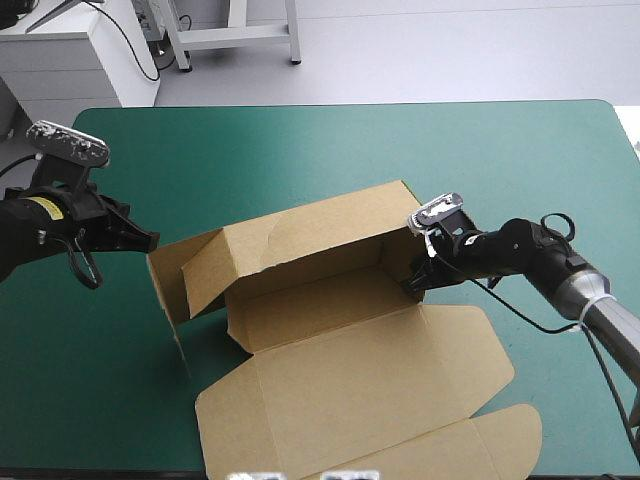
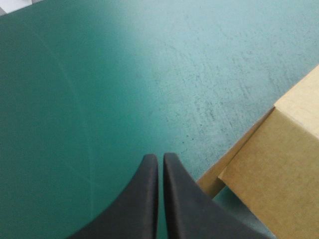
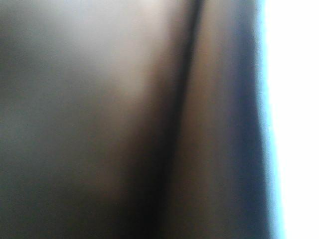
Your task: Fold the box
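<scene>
The brown box [image 1: 320, 290] stands mid-table with its back wall and end walls raised and its lid [image 1: 370, 390] lying flat toward the front edge. The left end flap [image 1: 185, 275] angles outward. My left gripper [image 1: 150, 240] is shut and empty, its tip well above that flap. In the left wrist view the gripper [image 2: 160, 158] points over the cover with the box corner [image 2: 279, 174] just beside it. My right gripper [image 1: 418, 275] grips the box's right end wall. Blurred brown board [image 3: 124, 124] fills the right wrist view.
The teal-green cover [image 1: 300, 150] runs bare behind the box to the far edge and around the left arm. The lid's tuck flaps [image 1: 500, 440] reach close to the table's front edge.
</scene>
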Available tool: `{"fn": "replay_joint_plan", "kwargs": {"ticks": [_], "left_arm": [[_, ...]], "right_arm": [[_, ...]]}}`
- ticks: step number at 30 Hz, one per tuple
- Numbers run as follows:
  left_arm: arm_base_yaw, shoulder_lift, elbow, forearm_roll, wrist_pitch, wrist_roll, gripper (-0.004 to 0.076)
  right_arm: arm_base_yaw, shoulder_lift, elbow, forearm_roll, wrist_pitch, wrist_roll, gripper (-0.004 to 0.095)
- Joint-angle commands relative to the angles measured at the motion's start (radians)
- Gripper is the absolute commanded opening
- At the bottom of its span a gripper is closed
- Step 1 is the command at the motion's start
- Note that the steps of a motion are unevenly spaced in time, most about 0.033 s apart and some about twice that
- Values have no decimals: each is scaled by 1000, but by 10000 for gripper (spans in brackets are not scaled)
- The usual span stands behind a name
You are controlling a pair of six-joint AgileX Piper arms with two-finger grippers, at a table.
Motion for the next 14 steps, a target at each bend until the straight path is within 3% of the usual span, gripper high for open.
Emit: {"fn": "replay_joint_plan", "kwargs": {"ticks": [1, 5, 8, 11, 14], "left_arm": [[43, -21, 3, -37, -63, 12, 14], [53, -21, 16, -37, -58, 12, 12], [53, -21, 18, -37, -58, 12, 12], [53, -21, 18, -37, -67, 12, 9], [53, -21, 18, -48, -79, 12, 9]], "right_arm": [[4, -30, -27, 33, 33, -2, -18], [2, -54, -32, -5, 35, 64, -18], [2, -92, -62, -145, 66, 202, -18], [2, -127, -119, -308, 167, 353, -18], [2, -130, -199, -394, 318, 451, -18]]}}
